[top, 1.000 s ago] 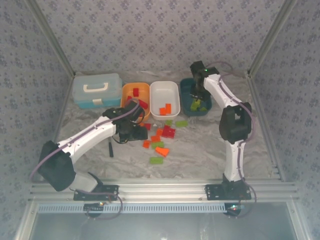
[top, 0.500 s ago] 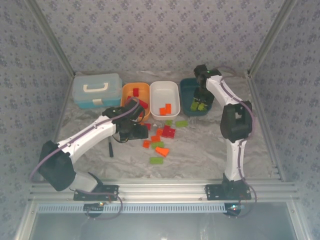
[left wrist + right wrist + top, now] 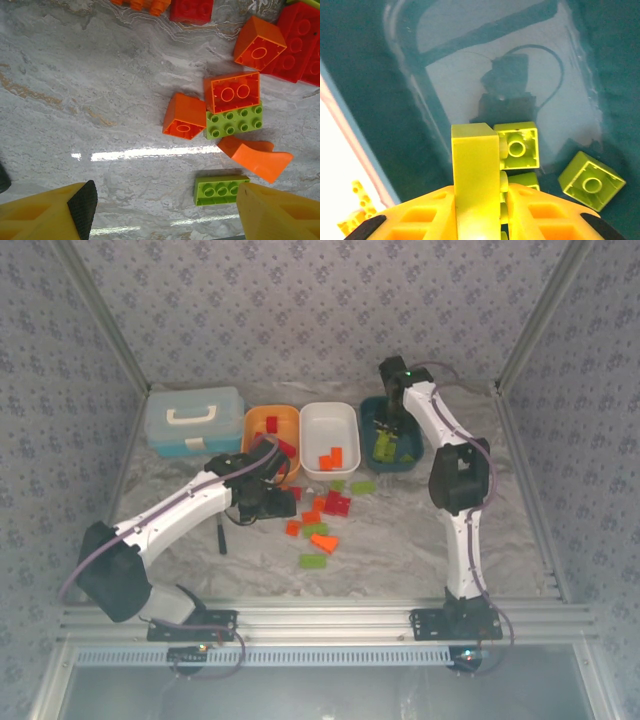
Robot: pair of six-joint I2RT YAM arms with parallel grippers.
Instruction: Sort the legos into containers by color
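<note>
Green brick (image 3: 475, 165): pinched upright in the right claw (image 3: 477, 202), jaws closed on its flanks, hanging inside the teal tray (image 3: 470, 60) above its floor. Three loose greens (image 3: 591, 180) lie on the tray floor, two at low centre and one at lower right of the wrist frame.

Step in hand, as I judge it: delivery of a green to the teal tray, with release pending. The next move calls only for the jaws to part. The brick is already well inside the rim, so little repositioning seems needed.

Remaining pile (image 3: 320, 515): mixed red, orange and green on the tabletop (image 3: 400, 540), mid-frame from above. The left claw (image 3: 165, 205) hangs over it with jaws wide and nothing held. A flat green (image 3: 220, 190) sits nearest its right finger and is a likely next pick, also bound for the teal tray.

Top view gives the layout:
- The orange tray (image 3: 254, 420) holds reds.
- The white tray (image 3: 325, 425) holds oranges.
- The teal tray is at upper right.

Views compared: the grip on the brick is readable in the right wrist frame, while from above the arm hides it. The left wrist frame separates the bricks that touch: an orange block (image 3: 232, 92) against a green plate (image 3: 234, 122).
</note>
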